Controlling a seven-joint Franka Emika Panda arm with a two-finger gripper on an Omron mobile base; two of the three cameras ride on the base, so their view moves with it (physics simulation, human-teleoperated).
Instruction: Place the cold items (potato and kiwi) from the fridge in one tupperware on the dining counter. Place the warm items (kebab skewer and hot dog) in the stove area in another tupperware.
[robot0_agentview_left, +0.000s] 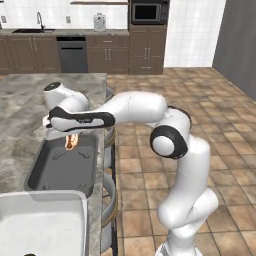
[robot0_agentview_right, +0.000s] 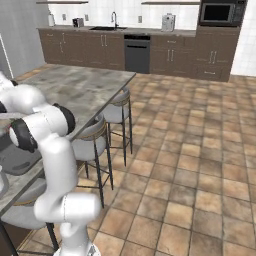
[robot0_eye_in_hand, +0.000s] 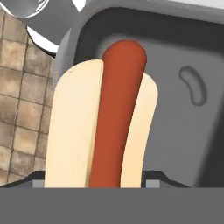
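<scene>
A hot dog, a red sausage in a pale bun, hangs end-down from my gripper, which is shut on it. It sits just above the far end of a dark grey tupperware on the marble dining counter. In the hand view the hot dog rises from between my gripper's finger tips, over the dark tupperware's floor. The potato and kebab skewer are out of view; a dark item, likely the kiwi, just shows at the bottom edge of the left base view.
A second, light grey tupperware stands nearer on the counter, right beside the dark one. Bar stools line the counter's right edge. Tiled floor lies open to the right, with cabinets and a sink along the back wall.
</scene>
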